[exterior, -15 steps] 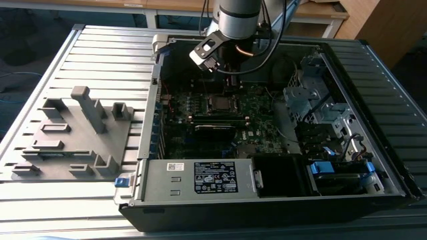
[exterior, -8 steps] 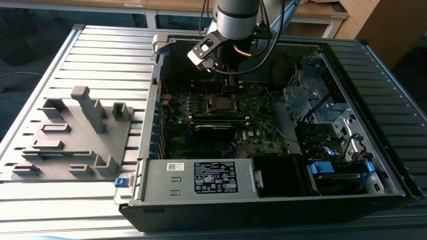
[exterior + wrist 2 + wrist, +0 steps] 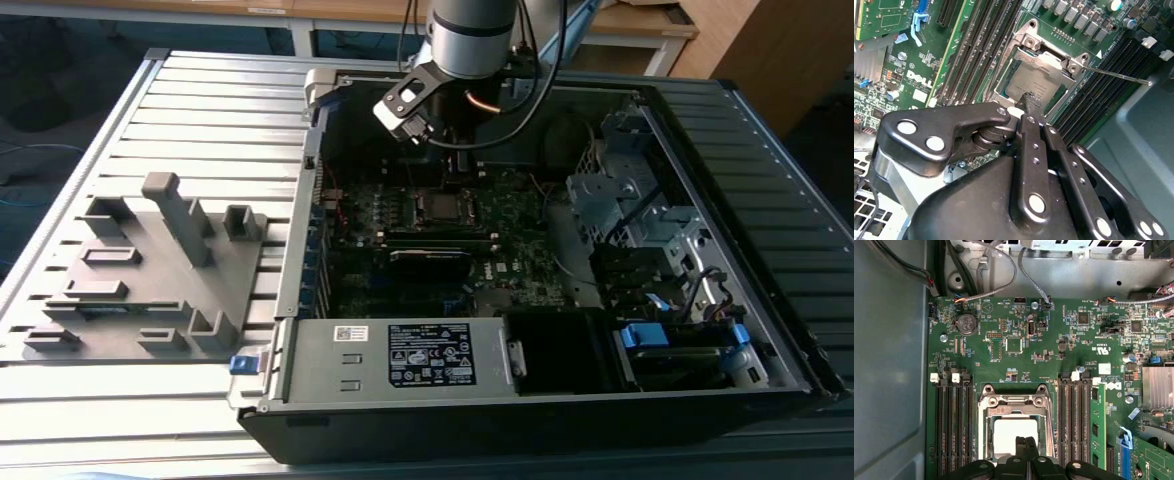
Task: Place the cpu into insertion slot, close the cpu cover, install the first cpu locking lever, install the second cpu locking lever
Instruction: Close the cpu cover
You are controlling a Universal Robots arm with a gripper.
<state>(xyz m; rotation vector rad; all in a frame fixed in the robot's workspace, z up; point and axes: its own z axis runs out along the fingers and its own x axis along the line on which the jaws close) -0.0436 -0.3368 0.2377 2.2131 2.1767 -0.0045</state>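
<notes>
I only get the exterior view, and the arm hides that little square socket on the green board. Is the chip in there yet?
Observer: Yes. In both wrist views the cpu is in place, with its silvery top showing.
Visitor: Is the lid down over it?
Observer: The cpu cover seems to lie flat, and its window frames the chip.
Visitor: What is the pincer doing?
Observer: In the second wrist view the pincer is shut, with its tips right over the chip. A thin locking lever sticks out sideways over the memory slots.
</notes>
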